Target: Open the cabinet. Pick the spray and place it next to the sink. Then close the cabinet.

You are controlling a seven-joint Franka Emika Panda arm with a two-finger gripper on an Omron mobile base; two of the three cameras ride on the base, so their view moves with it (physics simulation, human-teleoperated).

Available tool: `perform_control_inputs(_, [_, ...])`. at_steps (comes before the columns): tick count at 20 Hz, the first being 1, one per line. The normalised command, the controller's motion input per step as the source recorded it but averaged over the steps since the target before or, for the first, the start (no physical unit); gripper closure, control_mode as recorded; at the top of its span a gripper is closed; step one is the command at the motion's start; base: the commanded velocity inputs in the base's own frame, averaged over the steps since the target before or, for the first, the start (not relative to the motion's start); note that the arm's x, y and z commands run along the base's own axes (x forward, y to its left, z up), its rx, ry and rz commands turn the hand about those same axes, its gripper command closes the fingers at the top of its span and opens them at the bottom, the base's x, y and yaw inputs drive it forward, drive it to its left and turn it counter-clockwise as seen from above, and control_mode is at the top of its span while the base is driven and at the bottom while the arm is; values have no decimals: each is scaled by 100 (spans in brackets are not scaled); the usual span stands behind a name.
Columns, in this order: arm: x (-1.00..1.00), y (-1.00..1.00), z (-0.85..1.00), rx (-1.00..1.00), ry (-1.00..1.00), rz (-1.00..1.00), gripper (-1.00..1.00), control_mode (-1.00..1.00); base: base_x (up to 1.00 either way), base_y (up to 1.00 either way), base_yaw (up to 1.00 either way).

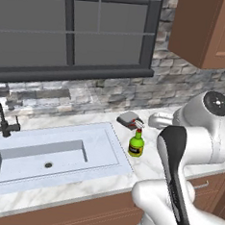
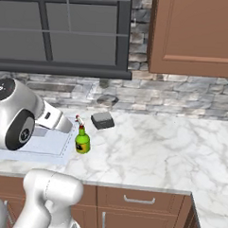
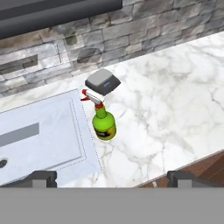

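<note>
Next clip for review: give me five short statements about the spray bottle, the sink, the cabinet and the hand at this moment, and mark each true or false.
1. The spray bottle stands upright on the marble counter beside the sink. True.
2. The hand is closed around the spray bottle. False: its fingers stand wide apart and the bottle stands free on the counter, away from them.
3. A small dark grey block lies on the counter behind the bottle, near the stone wall. True.
4. The spray bottle lies inside the sink basin. False: it is on the counter just outside the basin's edge.
5. The cabinet door stands open in the left base view. True.
</note>
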Motion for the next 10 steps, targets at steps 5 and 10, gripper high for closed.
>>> perform_control_inputs(5, [-11, 0, 0, 0, 0, 0, -100, -100, 0, 0, 0])
perform_control_inputs(10, [0, 0, 0, 0, 0, 0, -100, 100, -94, 4, 0])
